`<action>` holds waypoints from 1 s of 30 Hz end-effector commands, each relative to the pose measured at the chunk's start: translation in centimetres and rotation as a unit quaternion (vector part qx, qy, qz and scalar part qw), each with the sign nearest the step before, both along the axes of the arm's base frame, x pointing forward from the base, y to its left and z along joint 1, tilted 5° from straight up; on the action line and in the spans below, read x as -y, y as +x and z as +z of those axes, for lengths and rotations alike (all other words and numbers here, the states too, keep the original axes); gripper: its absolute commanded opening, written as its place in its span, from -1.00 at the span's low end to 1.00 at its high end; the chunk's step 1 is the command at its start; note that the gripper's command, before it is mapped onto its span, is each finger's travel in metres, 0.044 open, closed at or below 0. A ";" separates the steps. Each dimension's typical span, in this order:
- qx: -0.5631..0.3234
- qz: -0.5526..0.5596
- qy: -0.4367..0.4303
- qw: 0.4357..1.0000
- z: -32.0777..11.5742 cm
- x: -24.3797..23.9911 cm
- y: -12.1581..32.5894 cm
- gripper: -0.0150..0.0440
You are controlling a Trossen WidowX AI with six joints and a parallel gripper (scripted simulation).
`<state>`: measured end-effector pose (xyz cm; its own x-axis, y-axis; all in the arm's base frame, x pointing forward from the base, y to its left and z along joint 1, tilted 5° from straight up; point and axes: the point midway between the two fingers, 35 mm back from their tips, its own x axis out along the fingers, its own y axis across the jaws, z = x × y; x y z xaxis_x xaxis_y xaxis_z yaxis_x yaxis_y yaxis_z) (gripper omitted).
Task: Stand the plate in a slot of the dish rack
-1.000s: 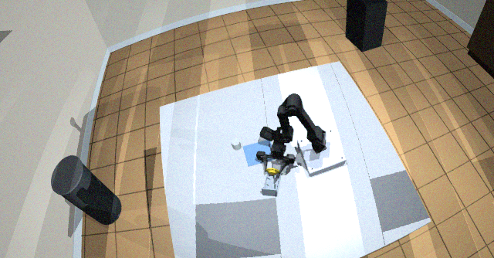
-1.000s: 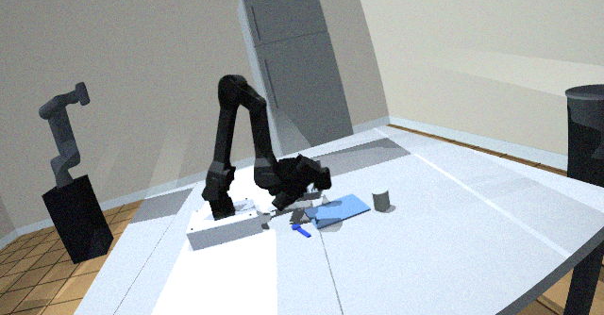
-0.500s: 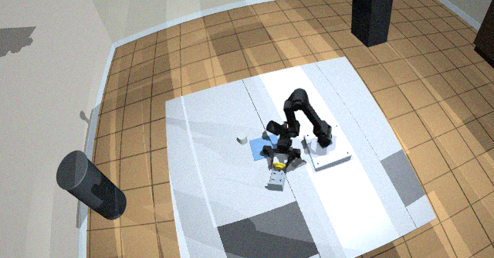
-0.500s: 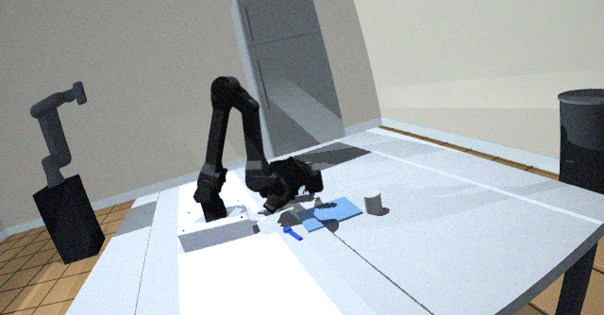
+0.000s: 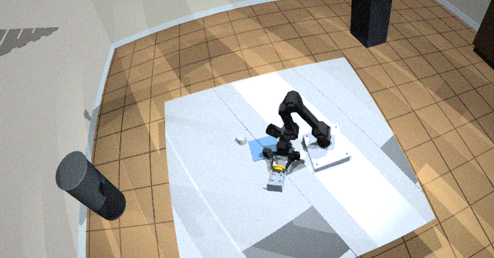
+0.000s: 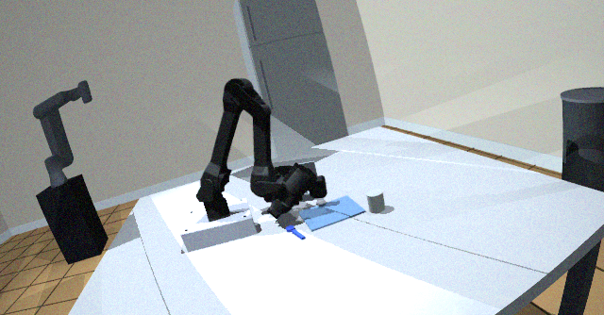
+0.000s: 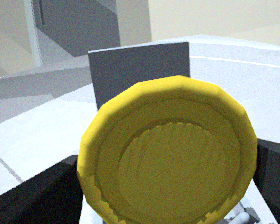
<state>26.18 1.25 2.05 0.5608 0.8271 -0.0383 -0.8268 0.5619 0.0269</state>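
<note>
The yellow plate [image 5: 279, 168] [image 7: 181, 160] is upright between the fingers, its face filling much of the wrist view. My gripper [image 7: 167, 159] is shut on it, one dark finger at each side edge. The pale grey dish rack [image 5: 276, 180] lies beyond and below the plate. Its tall end wall [image 7: 141, 65] rises behind the plate in the wrist view. The plate stands over or in the arm-side part of the rack. Its lower edge and the slots beneath are hidden, so I cannot tell whether it is between rails. In the exterior view the gripper hides the plate.
A blue board [image 5: 258, 148] [image 6: 332, 212] lies beside the gripper, with a small grey cylinder [image 5: 241, 140] [image 6: 376, 202] past it. A small blue object [image 6: 295, 232] lies near the board. The arm's white base block [image 5: 331, 159] [image 6: 219, 234] stands close to the rack.
</note>
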 end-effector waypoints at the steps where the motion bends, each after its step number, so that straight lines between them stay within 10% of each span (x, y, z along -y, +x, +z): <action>1: 0.005 0.000 -0.002 1.000 -0.3 -0.5 0.5 -0.49; 30: 0.001 0.001 0.000 1.000 -0.3 -0.5 0.5 -0.49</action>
<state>26.35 1.31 1.79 0.5574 0.8294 -0.0369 -0.8293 0.5583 0.0217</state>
